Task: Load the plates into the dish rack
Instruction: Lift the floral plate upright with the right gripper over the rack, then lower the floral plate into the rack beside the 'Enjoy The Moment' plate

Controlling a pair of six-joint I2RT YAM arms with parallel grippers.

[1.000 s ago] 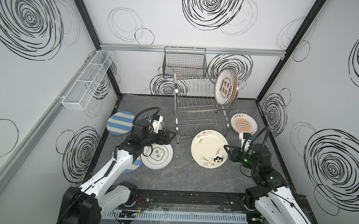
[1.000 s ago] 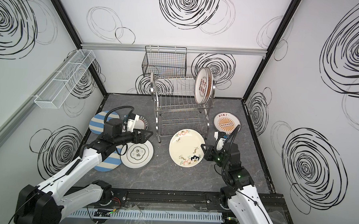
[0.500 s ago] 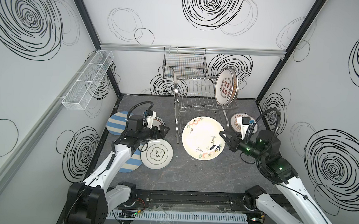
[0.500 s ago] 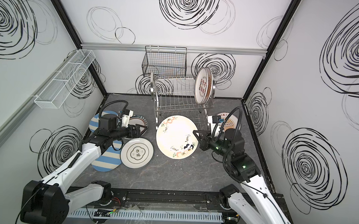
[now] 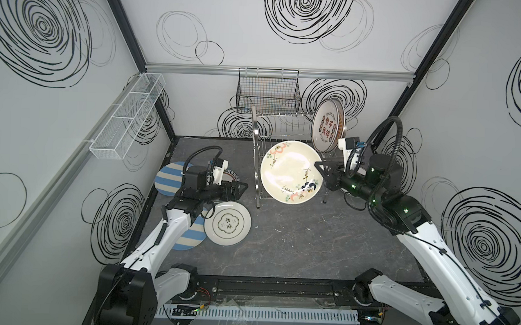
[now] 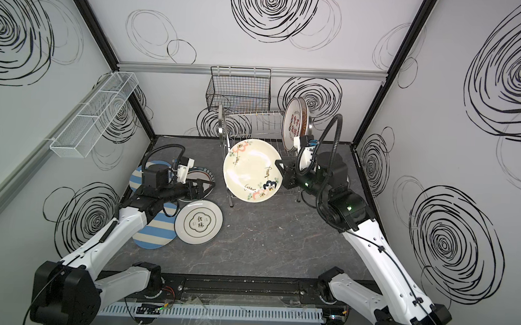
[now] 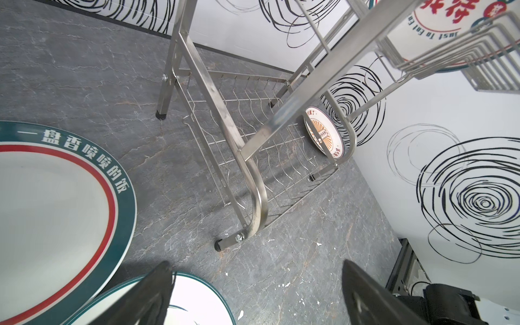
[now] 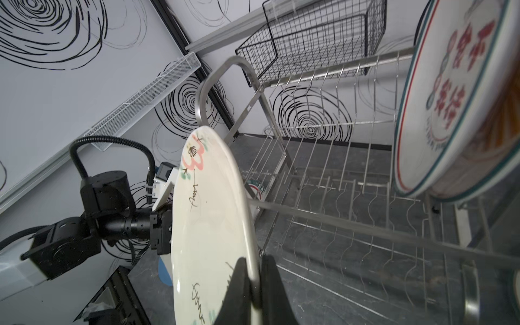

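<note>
Right claw (image 8: 254,284) grips floral plate (image 5: 289,170); white plate (image 5: 228,224) reads "食味".

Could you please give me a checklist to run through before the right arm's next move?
1. Grip: right pincer shut on floral plate rim: ok.
2. Free slots in dish rack beside the standing plates: ok.
3. Plate lined up with a slot: cannot tell.
4. Path: left pincer open, empty, low beside the rack: ok.
5. Plate clear of the rack's frame: cannot tell.
</note>
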